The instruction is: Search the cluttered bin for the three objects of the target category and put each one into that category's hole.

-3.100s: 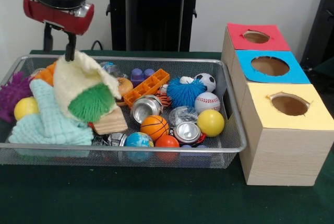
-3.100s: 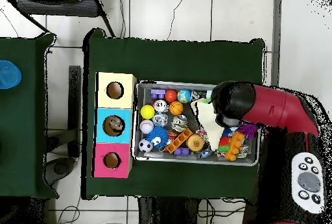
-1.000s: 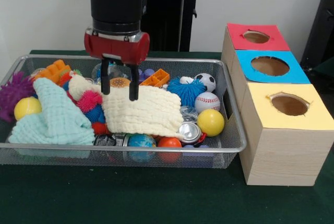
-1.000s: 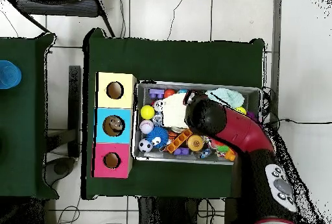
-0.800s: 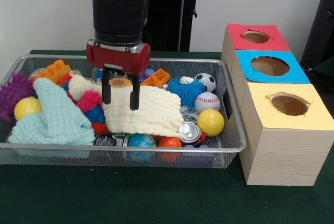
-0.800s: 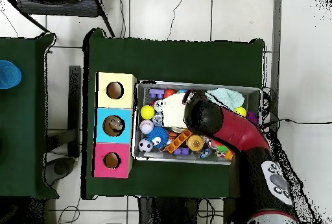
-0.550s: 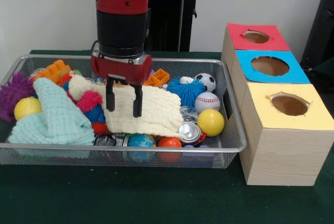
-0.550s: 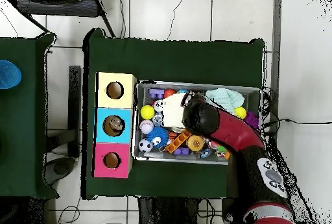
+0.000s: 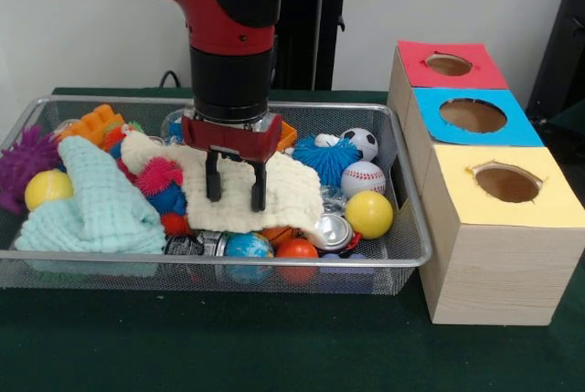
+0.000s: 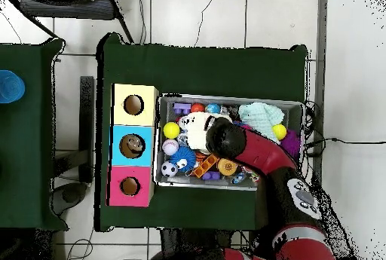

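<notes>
Hovering claw (image 9: 236, 193) over cream cloth (image 9: 292, 193)

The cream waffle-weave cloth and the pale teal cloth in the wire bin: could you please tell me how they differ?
The cream waffle-weave cloth lies spread fairly flat mid-bin, while the pale teal cloth sits bunched in a taller heap at the picture's left end in the front view. The open tool hangs directly over the cream cloth; nothing hovers over the teal one. Both drape over toys beneath them.
</notes>
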`<control>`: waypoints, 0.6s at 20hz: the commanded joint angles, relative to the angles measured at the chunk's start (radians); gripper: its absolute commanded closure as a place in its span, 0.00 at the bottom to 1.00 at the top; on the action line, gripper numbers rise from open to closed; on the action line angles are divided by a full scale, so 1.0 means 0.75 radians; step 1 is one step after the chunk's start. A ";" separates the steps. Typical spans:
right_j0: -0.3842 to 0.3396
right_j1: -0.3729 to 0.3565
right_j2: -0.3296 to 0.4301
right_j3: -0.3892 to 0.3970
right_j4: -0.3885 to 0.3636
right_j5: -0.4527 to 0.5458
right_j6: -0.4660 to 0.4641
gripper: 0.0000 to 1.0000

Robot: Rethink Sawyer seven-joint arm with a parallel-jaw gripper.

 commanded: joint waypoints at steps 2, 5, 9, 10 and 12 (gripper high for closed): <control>0.058 0.140 -0.024 -0.040 -0.005 0.112 0.195 0.00; 0.069 0.159 -0.041 -0.059 -0.020 0.099 0.175 0.00; 0.081 0.166 -0.056 -0.088 -0.036 0.121 0.138 1.00; 0.086 0.163 -0.060 -0.084 -0.035 0.123 0.141 1.00; 0.095 0.145 -0.071 -0.085 -0.031 0.172 0.137 1.00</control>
